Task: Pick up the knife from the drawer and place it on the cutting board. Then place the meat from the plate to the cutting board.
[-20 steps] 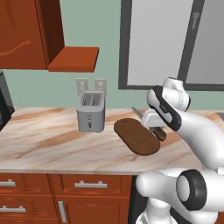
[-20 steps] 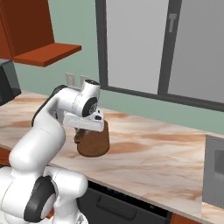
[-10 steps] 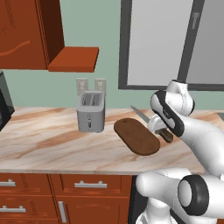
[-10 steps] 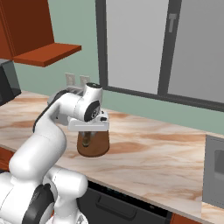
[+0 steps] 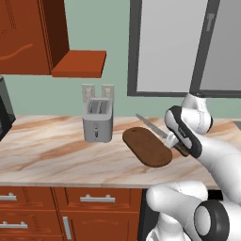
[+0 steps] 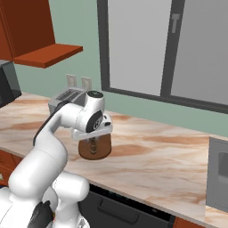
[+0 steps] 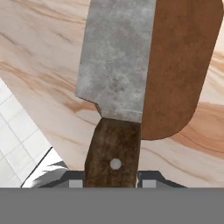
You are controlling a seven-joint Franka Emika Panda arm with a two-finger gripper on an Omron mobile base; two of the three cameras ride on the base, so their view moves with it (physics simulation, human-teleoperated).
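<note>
Counter [image 5: 56, 155] | claw [image 5: 173, 141] grips knife [image 7: 116, 78] | above cutting board [image 5: 147, 147]

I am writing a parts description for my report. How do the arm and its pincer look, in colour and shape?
The arm is glossy white, built of rounded segments with black bands at the joints. The pincer is small and dark under a white hand block. No cables are visible.

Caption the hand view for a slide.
Gripper shut on the knife by its handle, blade partly over the cutting board.
</note>
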